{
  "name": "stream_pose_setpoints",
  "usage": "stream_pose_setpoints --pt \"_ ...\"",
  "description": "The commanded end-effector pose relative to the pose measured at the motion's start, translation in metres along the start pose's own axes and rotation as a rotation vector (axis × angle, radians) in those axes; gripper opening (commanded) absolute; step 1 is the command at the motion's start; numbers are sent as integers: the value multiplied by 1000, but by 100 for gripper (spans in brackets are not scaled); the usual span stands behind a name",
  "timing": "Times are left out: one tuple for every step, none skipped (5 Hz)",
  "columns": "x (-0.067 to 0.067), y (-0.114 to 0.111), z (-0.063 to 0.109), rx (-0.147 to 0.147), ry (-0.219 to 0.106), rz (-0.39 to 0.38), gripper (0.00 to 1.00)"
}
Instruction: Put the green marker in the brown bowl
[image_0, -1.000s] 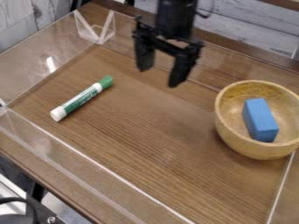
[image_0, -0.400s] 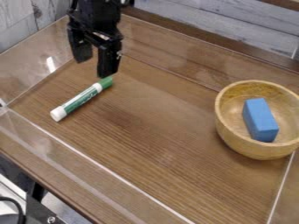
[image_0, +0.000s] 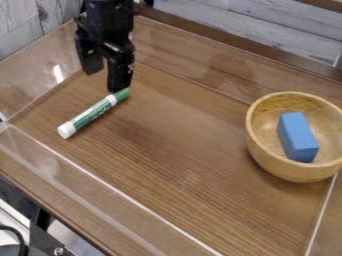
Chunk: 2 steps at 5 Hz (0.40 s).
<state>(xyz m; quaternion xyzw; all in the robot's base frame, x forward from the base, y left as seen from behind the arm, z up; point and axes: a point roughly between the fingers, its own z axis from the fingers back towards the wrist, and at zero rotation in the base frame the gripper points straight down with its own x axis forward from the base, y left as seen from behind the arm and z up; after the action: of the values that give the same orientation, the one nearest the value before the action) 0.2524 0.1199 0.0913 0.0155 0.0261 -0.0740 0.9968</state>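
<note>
The green marker lay flat on the wooden worktop, in the left part of the camera's view. Its long axis ran on a diagonal: the green cap pointed up and to the right, toward the far side of the worktop, and the white barrel end pointed down and to the left, toward the near edge. A green label band ran along the middle of the barrel.

The black gripper hung over the cap end, pointing straight down. Its two fingers stood apart — open, with nothing between them. The right-hand finger's tip was just above the cap; whether it touched the cap could not be told from this angle. The left-hand finger hung beside the marker, clear of it.

The brown bowl sat well apart from the marker, at the right edge of the view. It was round, shallow and light tan, with a thick rim. A blue rectangular block lay inside it — tilted slightly, its long side running roughly from far to near.

Low clear walls edged the worktop on the left and at the near side.
</note>
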Motion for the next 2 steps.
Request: stream_pose_setpoints --pt "2 11 -1 23 -35 6 100" --pt "2 17 -11 18 -38 10 100"
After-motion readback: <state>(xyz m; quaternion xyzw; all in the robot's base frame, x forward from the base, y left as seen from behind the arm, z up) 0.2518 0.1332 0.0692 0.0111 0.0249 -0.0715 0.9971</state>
